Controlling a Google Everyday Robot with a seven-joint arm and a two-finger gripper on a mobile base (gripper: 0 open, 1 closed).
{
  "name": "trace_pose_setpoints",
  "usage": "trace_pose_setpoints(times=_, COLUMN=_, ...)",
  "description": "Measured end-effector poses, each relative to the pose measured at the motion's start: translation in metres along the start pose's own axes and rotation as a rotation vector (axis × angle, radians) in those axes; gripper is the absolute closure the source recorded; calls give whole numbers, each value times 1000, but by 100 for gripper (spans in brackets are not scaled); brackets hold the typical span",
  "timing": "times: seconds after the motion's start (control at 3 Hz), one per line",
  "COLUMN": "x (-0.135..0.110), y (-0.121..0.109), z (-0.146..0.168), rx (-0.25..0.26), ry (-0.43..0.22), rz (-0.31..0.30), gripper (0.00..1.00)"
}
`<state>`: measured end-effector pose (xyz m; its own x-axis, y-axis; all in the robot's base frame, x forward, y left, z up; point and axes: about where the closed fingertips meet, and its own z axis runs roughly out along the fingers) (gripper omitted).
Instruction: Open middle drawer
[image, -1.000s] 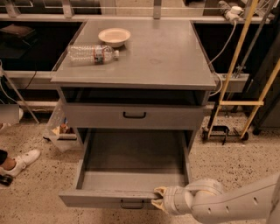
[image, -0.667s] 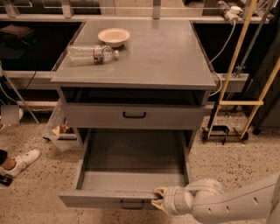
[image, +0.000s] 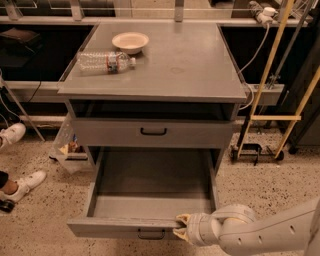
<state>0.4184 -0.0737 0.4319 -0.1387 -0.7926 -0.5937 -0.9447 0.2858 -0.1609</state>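
Observation:
The middle drawer (image: 150, 200) is a wide, shallow grey metal drawer pulled far out of the cabinet, and its inside shows nothing in it. Its small black bar handle (image: 150, 235) sits on the front panel at the bottom of the view. My gripper (image: 183, 228) is at the drawer's front panel, just right of the handle, with the white arm (image: 260, 232) reaching in from the lower right. The taller-fronted top drawer (image: 152, 132) above it is closed. The lowest drawer is the open one.
A clear plastic bottle (image: 105, 61) lies on the cabinet top (image: 190, 65) next to a cream bowl (image: 130, 41). A person's white shoes (image: 22, 185) are on the floor at left. A yellow-framed stand (image: 267, 120) and cables are at right.

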Motion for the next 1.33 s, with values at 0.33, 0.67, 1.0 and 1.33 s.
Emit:
trace_pose_setpoints(times=0.33, x=0, y=0, z=0, rx=0, ry=0, rz=0, gripper=35)
trace_pose_setpoints(times=0.67, x=0, y=0, z=0, rx=0, ry=0, rz=0, gripper=11)
trace_pose_setpoints(times=1.0, x=0, y=0, z=0, rx=0, ry=0, rz=0, gripper=0)
trace_pose_setpoints(times=1.33, x=-1, y=0, z=0, rx=0, ry=-7, rz=1, gripper=0)
